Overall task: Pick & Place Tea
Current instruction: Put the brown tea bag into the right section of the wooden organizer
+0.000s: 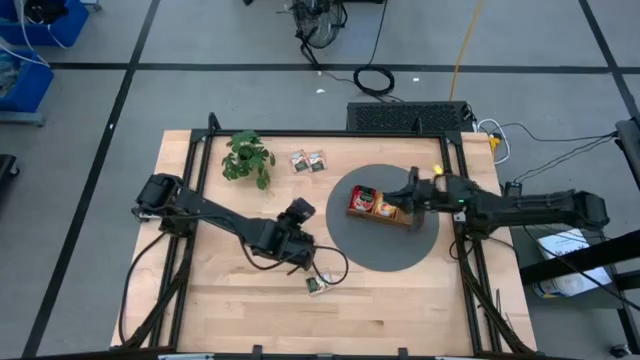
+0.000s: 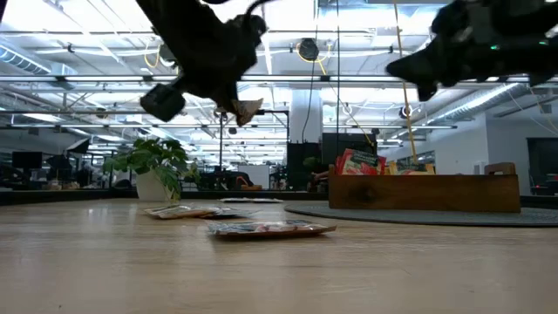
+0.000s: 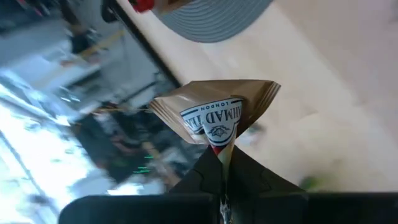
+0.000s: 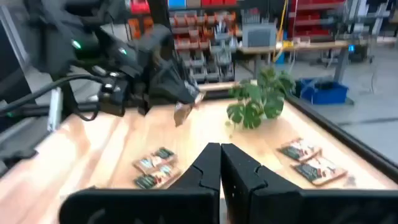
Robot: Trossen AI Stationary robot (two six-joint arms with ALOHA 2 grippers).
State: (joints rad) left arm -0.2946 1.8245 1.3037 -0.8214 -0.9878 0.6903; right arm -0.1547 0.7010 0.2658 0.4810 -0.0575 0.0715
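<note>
The left gripper point(image 1: 297, 258) is hovering above the table point(image 1: 400, 310) near its middle, pinching 1 tea sachet point(image 3: 214, 115) by an edge, so the sachet is hanging off the wood, its flat face roughly upright. Below it, sachets point(image 1: 317, 285) are lying flat toward the near edge. 2 more sachets point(image 1: 308, 160) are lying flat beside the plant point(image 1: 247, 158). The right gripper point(image 1: 407, 193), fingers pressed together on nothing, is hanging over the wooden tray point(image 1: 385, 213), whose long axis is running left to right on the grey mat point(image 1: 385, 250).
</note>
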